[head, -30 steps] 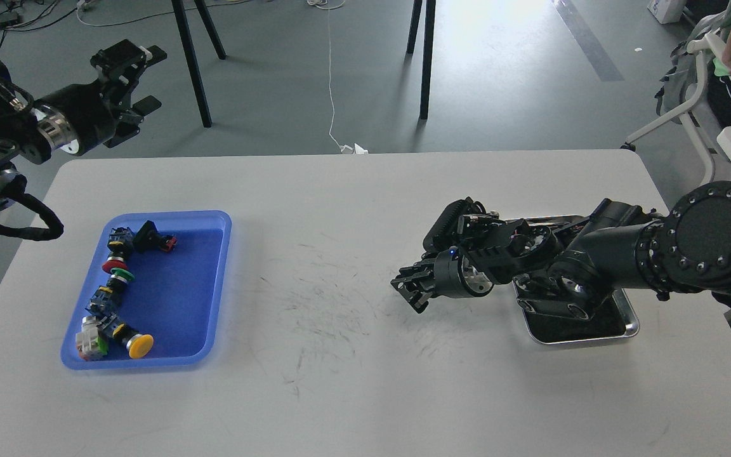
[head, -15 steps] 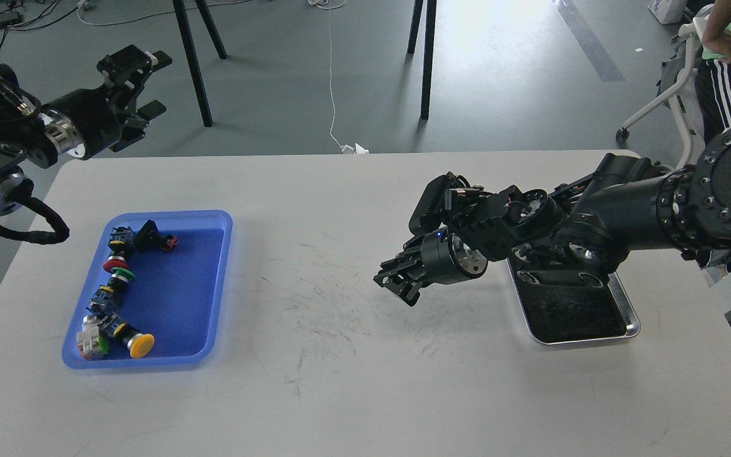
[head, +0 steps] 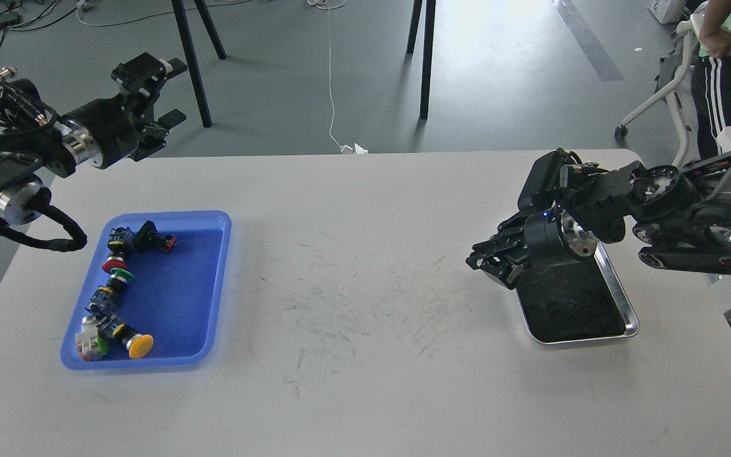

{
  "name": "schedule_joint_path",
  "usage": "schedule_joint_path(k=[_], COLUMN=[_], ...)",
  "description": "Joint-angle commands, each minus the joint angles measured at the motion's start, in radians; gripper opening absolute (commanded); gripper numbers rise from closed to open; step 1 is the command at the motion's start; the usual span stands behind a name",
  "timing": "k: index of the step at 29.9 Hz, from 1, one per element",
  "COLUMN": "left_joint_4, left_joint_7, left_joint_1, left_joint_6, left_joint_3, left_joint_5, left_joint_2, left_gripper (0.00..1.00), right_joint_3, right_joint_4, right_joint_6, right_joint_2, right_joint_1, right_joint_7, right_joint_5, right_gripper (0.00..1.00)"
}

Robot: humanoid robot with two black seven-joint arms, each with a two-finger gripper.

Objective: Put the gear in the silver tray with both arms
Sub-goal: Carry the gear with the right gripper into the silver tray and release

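The silver tray (head: 584, 340) lies at the right of the white table; the part of its black inner surface that shows is bare. My right gripper (head: 491, 265) hangs just above the tray's far-left rim, pointing left and down. It is dark and its fingers cannot be told apart; nothing shows in it. The gear is several push-button parts, among them a yellow-capped one (head: 140, 343), a green one (head: 123, 274) and a red one (head: 111, 264). They lie in a blue plastic tray (head: 212, 285) at the left. My left gripper (head: 173, 91) is open and empty, beyond the table's far left corner.
The white table (head: 353, 381) is scuffed in the middle. Black tripod legs (head: 191, 63) stand on the floor behind it. A person (head: 730, 76) and a white wheeled frame (head: 670, 82) are at the far right.
My right arm has drawn back to the right, from the middle of the table to the silver tray's left edge. My left arm has moved slightly right. The parts have not moved.
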Motion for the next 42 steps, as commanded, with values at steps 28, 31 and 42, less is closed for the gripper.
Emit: schedule_joint_path(k=[28,31,42], left_joint_4=[-0.004,-0.004,-0.005], left_joint_7=[0.0,0.0,0.0], left_joint_1=[0.009,0.009,0.01], left_joint_6=[0.005,0.005,0.006], left_joint_3=[-0.002,-0.002,-0.007], left_joint_5=[0.0,0.0,0.0], left_joint_2=[0.005,0.007,0.007], left_gripper=[0.98,0.98,0.98], right_joint_3=[0.007,0.005,0.019], right_joint_4=[-0.164,-0.166,-0.189], right_joint_6=[-0.011,-0.011,-0.012], right_joint_2=[-0.158,-0.158,-0.16], right_joint_1=[-0.195,-0.206,-0.221], right_joint_7=[0.002,0.002,0.004], right_joint_5=[-0.117,-0.122,-0.117], right_gripper=[0.13,0.27,0.81])
